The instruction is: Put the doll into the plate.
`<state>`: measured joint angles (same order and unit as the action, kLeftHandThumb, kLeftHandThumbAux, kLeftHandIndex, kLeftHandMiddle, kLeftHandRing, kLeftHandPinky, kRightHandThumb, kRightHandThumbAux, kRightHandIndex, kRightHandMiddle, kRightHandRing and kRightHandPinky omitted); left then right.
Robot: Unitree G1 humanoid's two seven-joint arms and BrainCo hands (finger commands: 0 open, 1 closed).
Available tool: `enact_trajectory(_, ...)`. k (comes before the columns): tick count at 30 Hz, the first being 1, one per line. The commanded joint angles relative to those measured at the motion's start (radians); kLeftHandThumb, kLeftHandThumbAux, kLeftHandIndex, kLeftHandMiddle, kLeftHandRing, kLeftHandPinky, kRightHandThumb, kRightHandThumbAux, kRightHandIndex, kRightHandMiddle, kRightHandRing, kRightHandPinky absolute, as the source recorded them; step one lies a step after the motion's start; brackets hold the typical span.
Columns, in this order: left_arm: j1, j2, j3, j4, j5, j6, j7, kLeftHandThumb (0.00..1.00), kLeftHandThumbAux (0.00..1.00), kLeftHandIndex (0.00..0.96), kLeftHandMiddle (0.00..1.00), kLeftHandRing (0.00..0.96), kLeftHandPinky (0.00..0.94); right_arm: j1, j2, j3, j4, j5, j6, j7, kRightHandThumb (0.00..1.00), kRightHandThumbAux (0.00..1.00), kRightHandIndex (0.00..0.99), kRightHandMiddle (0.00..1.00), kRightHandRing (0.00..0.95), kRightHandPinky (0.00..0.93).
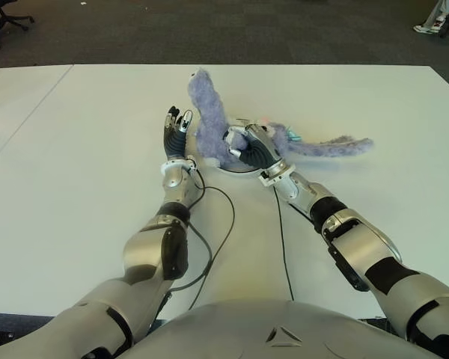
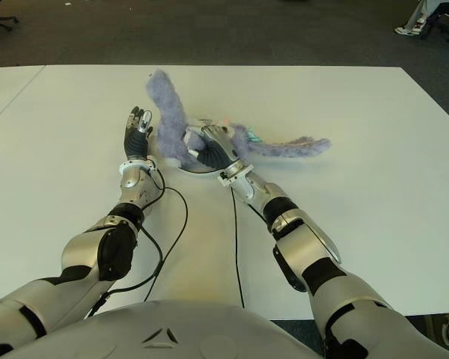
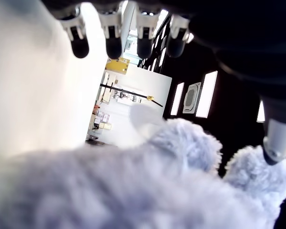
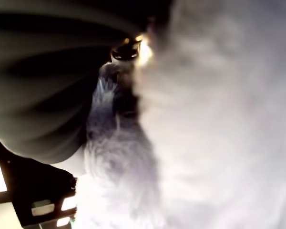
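white table (image 1: 75,164) | dark carpet (image 1: 247,30) beyond | right hand (image 1: 253,148) clenched on doll (image 1: 209,120) over plate (image 1: 236,169) | left hand (image 1: 176,131) released

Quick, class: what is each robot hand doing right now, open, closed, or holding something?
Left robot hand: open, fingers straight, beside the doll, holding nothing.
Right robot hand: closed on the doll, over the plate.

Silver arms, black joint bands; black-and-silver left hand (image 1: 176,133); black cables along forearms
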<state>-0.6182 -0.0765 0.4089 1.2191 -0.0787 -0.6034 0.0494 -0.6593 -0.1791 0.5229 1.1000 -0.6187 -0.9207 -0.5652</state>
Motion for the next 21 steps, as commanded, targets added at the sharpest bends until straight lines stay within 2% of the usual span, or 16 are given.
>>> enact_trajectory(1,0.208,-0.055,0.009,0.142,-0.003,0.151,0.04,0.0,0.543,0.029,0.045,0.03,0.017,0.163,-0.002,0.034,0.1,0.016,0.049,0.245,0.713,0.712,0.438,0.876,0.869,0.874)
enact_trajectory(6,0.205,-0.057,0.019,0.14,-0.014,0.136,0.03,0.0,0.541,0.033,0.05,0.032,0.014,0.168,-0.013,0.038,0.081,0.052,0.02,0.317,0.71,0.71,0.438,0.845,0.856,0.86)
enact_trajectory(9,0.198,-0.065,0.023,0.135,-0.023,0.118,0.023,0.0,0.528,0.035,0.053,0.034,0.021,0.152,-0.027,0.043,0.063,0.074,0.016,0.399,0.692,0.714,0.428,0.809,0.824,0.813)
enact_trajectory(10,0.2,-0.068,0.024,0.134,-0.025,0.113,0.02,0.0,0.524,0.036,0.054,0.035,0.023,0.147,-0.031,0.045,0.058,0.08,0.019,0.426,0.68,0.717,0.418,0.774,0.776,0.753)
enact_trajectory(11,0.201,-0.071,0.029,0.133,-0.03,0.106,0.014,0.0,0.523,0.036,0.055,0.035,0.023,0.144,-0.042,0.045,0.043,0.095,0.018,0.47,0.677,0.718,0.416,0.765,0.763,0.737)
enact_trajectory(12,0.201,-0.072,0.032,0.133,-0.033,0.102,0.01,0.0,0.52,0.036,0.054,0.034,0.024,0.142,-0.049,0.044,0.03,0.107,0.017,0.501,0.358,0.564,0.226,0.579,0.636,0.648)
enact_trajectory(13,0.201,-0.073,0.034,0.133,-0.035,0.1,0.008,0.0,0.519,0.036,0.054,0.033,0.024,0.143,-0.054,0.043,0.02,0.116,0.018,0.52,0.302,0.538,0.193,0.547,0.614,0.633)
enact_trajectory(14,0.202,-0.071,0.033,0.133,-0.032,0.102,0.01,0.0,0.519,0.036,0.054,0.033,0.024,0.143,-0.072,0.044,-0.033,0.159,0.021,0.601,0.259,0.519,0.169,0.524,0.598,0.621)
enact_trajectory(15,0.202,-0.07,0.031,0.134,-0.029,0.104,0.012,0.0,0.52,0.038,0.051,0.031,0.018,0.143,-0.084,0.044,-0.073,0.19,0.024,0.658,0.176,0.449,0.042,0.238,0.302,0.352)
enact_trajectory(16,0.202,-0.068,0.024,0.135,-0.022,0.111,0.018,0.0,0.52,0.039,0.051,0.031,0.017,0.139,-0.094,0.047,-0.099,0.216,0.024,0.713,0.162,0.437,0.021,0.189,0.252,0.305)
enact_trajectory(17,0.202,-0.065,0.018,0.137,-0.014,0.119,0.024,0.0,0.523,0.039,0.049,0.029,0.01,0.134,-0.103,0.052,-0.119,0.233,0.022,0.756,0.118,0.398,0.005,0.048,0.084,0.112)
enact_trajectory(18,0.201,-0.064,0.015,0.138,-0.01,0.125,0.028,0.0,0.524,0.037,0.045,0.027,0.004,0.132,-0.109,0.054,-0.128,0.24,0.023,0.777,0.099,0.364,0.001,0.012,0.021,0.027)
enact_trajectory(21,0.208,-0.053,0.008,0.142,0.0,0.14,0.024,0.0,0.512,0.024,0.028,0.009,0.0,0.111,-0.141,0.074,-0.167,0.211,0.012,0.791,0.062,0.314,0.0,0.0,0.0,0.0)
